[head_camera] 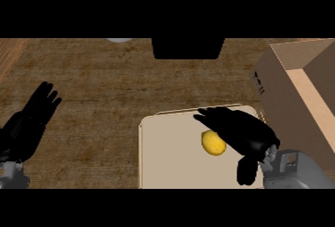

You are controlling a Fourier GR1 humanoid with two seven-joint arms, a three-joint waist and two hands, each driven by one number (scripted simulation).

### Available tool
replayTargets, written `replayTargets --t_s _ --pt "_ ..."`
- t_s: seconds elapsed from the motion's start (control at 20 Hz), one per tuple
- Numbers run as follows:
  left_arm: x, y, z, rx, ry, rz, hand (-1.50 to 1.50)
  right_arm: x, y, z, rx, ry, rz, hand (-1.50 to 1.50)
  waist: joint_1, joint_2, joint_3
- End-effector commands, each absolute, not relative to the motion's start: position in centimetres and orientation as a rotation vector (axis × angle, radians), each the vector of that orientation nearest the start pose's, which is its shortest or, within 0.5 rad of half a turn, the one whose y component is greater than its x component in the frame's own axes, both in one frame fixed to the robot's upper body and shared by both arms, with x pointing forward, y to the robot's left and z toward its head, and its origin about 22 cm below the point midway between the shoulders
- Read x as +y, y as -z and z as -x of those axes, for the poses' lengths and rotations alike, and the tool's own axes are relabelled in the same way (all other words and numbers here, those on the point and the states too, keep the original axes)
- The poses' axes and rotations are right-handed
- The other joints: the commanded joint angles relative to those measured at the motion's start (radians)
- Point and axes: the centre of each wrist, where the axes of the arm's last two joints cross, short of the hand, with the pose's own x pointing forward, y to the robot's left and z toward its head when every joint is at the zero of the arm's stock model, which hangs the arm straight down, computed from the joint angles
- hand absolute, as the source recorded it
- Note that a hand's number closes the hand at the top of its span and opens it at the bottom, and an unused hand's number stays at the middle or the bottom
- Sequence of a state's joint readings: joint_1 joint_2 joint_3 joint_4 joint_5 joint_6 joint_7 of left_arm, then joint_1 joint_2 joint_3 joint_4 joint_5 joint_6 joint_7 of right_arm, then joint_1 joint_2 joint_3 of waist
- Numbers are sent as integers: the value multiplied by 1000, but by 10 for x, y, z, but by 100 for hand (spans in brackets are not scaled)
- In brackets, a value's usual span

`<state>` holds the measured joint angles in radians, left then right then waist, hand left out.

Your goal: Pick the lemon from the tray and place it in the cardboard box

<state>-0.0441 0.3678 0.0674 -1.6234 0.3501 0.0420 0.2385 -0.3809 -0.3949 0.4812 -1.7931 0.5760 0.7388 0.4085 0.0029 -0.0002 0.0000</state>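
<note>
A yellow lemon [212,142] lies on the beige tray [169,155] at the lower middle of the counter. My right hand [239,133] hovers over the tray's right part, its fingers bent over the lemon's right side and its thumb pointing down toward the tray's near edge; the fingers do not enclose the fruit. The cardboard box [297,95] stands open at the right, just beyond the tray. My left hand [33,117] rests open at the left edge, fingers up.
A black object [188,48] sits at the far middle of the wooden counter. A small pale round thing [119,40] shows at the far edge to its left.
</note>
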Motion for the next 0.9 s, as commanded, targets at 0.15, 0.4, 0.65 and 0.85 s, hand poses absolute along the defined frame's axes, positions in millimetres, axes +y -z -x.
replayTargets --t_s 0.15,0.4,0.65,0.85 --pt "324 -55 -262 -1446 -32 -69 0 -145 -128 -281 -1152 -1759 448 -150 0 1 0" --pt "320 -45 -251 -1447 -34 -52 0 -136 -96 -260 -1127 -1761 471 -150 -1 0 0" --pt "306 -48 -241 -1448 -58 -72 0 -146 -84 -273 -1101 -1762 489 -150 1 0 0" --pt "316 -56 -222 -1450 -32 -61 0 -129 -90 -278 -1063 -1760 519 -150 5 -1 0"
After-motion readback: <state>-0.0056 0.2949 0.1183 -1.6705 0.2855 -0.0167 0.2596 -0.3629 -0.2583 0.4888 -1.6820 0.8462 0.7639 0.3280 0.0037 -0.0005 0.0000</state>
